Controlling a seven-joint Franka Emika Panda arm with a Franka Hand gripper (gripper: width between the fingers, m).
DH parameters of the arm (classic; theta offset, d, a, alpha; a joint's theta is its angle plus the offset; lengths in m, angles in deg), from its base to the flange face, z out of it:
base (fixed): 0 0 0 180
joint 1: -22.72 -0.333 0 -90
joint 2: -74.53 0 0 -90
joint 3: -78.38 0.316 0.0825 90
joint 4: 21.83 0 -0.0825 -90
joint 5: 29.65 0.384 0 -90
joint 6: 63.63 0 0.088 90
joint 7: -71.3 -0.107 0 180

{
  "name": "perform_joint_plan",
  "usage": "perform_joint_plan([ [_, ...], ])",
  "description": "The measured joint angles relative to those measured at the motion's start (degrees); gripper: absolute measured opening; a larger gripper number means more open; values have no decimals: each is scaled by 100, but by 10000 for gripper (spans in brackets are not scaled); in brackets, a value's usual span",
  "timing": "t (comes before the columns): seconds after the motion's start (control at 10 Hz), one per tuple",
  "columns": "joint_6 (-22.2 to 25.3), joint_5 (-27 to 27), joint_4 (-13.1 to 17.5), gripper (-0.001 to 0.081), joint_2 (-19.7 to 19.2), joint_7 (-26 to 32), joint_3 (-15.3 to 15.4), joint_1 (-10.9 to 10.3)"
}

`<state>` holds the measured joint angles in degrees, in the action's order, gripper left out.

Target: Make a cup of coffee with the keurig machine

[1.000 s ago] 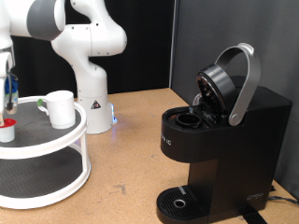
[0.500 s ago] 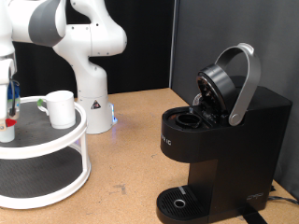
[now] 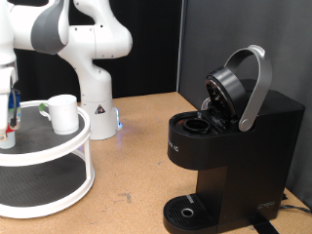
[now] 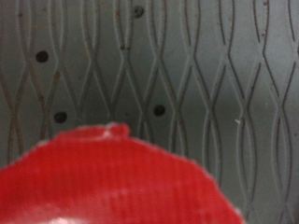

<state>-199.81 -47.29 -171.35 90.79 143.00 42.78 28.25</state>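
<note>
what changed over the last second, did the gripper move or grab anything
The gripper came down at the exterior view's left edge onto the small white pod with a red top on the round stand; the red top now fills the lower left and middle of the wrist view. A grasp isn't visible. The cup and the keurig machine, lid raised, stayed put.

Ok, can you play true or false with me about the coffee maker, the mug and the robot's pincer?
1. The keurig machine has its lid up. True.
2. The cup sits on the machine's drip tray. False: it stands on the top tier of the round white stand, at the exterior view's left.
3. The pincer is down at the red-topped pod on the stand. True.
4. The cup is lying on its side. False: it stands upright.
5. The pincer is over the machine. False: it is at the far left edge.
</note>
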Motion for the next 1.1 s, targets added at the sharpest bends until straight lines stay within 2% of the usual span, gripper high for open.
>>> perform_joint_plan([
  [0.4,-8,21,-5,793,-7,0,-9,0],
  [0.6,-8,31,0,460,-6,-1,-10,0],
  [0.7,-7,44,26,460,-6,-2,-10,-1],
  [0.8,2,82,44,297,-6,-2,-10,-1],
  [0.9,34,123,63,297,-6,-2,-10,-1],
  [1.0,88,143,96,159,-6,-2,-10,-1],
  [1.1,146,151,124,159,-6,-2,-10,-1],
])
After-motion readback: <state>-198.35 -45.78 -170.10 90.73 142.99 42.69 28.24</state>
